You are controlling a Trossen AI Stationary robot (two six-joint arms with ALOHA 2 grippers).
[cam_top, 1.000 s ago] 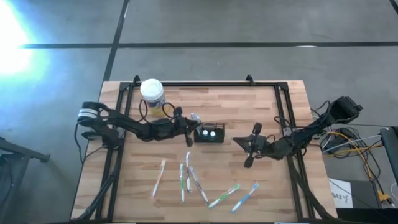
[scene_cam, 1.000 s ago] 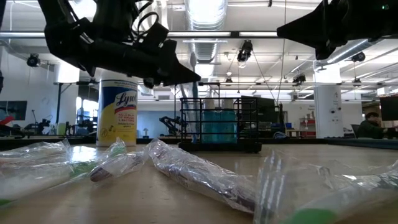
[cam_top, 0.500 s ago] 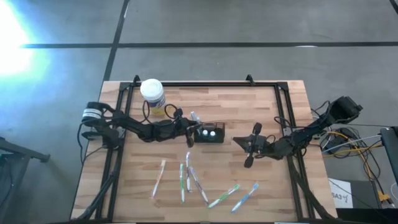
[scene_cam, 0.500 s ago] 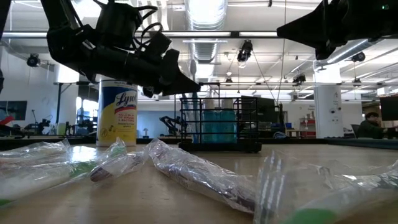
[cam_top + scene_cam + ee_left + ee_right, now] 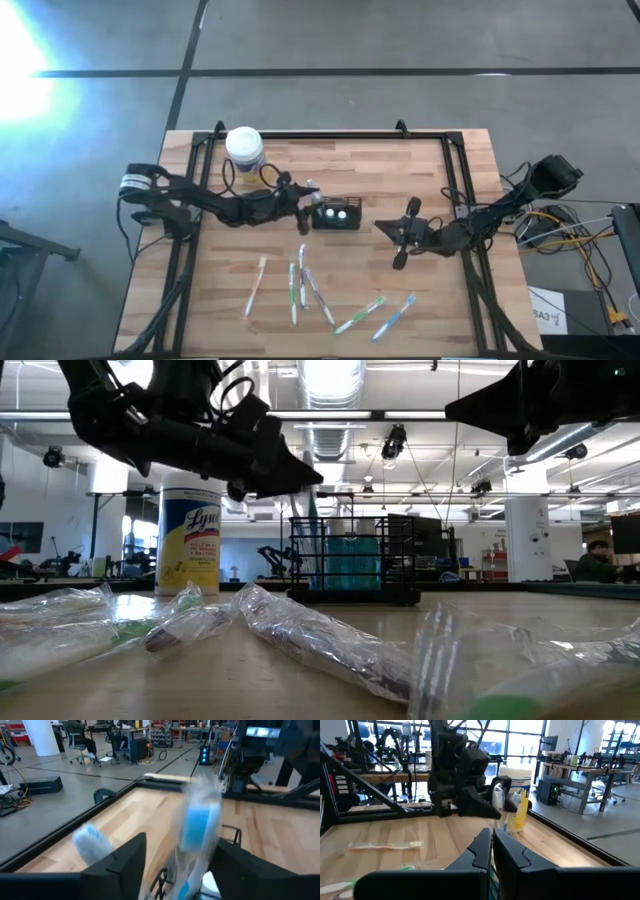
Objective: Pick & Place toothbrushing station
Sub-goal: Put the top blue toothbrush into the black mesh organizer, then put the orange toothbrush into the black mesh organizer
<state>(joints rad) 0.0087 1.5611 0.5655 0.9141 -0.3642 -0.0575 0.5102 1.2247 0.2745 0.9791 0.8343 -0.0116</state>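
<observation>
Wooden table carries the toothbrushing station near its centre. Left gripper hangs just beside it opening, releasing a wrapped toothbrush into it. Right gripper, fingers pressed together, waits toward the right edge.

Wooden table bears black holder, white-lidded jar; wrapped toothbrushes scattered.

Strong glare at far left of the floor; near wrapped toothbrushes defocused; released toothbrush motion-blurred.
</observation>
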